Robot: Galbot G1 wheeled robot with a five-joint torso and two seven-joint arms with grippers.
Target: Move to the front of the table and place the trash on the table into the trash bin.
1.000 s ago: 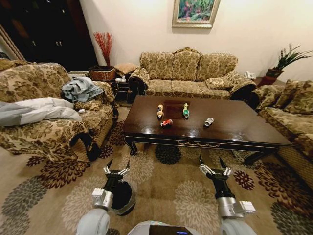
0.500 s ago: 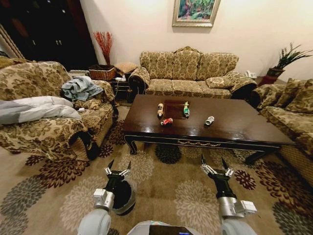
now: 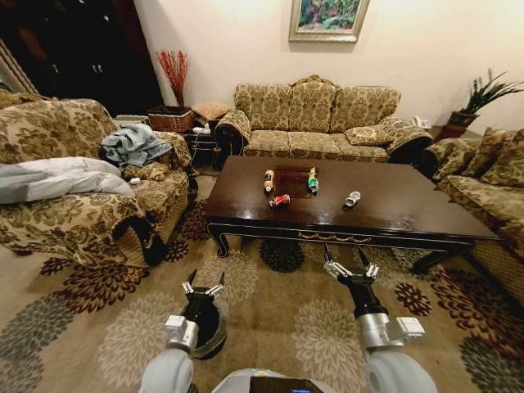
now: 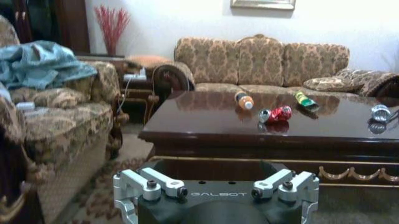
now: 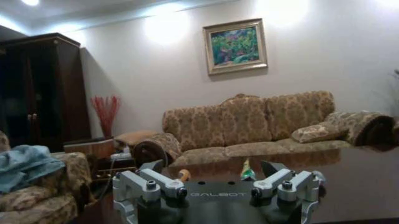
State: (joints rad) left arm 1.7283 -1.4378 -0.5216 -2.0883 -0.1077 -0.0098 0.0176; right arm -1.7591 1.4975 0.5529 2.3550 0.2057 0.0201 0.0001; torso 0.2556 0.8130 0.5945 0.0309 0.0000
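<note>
**Dark wood table ahead, four bits of trash on top**

Glossy brown, the table (image 3: 393, 214) stands across my path on the flowered rug (image 3: 123, 327), its carved apron facing me. On its top lie the trash pieces: a tan bottle (image 3: 268, 181) and a green tube (image 3: 311, 182) on either side of the square inlay, a red can (image 3: 280, 201) nearer my edge, and a silver can (image 3: 352, 198) off to my right, apart from the others.

My left gripper (image 3: 202, 288) hangs low over the rug with its fingers spread and nothing between them. Just under and behind it sits the bin (image 3: 210, 330), black, on the floor close to my base. My right gripper (image 3: 350, 269) is raised in front of the table's near edge, fingers likewise apart and empty.

Furniture rings the table. A patterned sofa (image 3: 315, 123) stands behind it along the wall, an armchair (image 3: 74, 205) heaped with clothes (image 3: 131, 146) crowds its left end, and another sofa (image 3: 483, 192) closes in on the right. A woven basket (image 3: 170, 122) and red twigs (image 3: 173, 75) stand in the far corner, a plant (image 3: 479, 98) on the other side, a painting (image 3: 326, 18) above.
</note>
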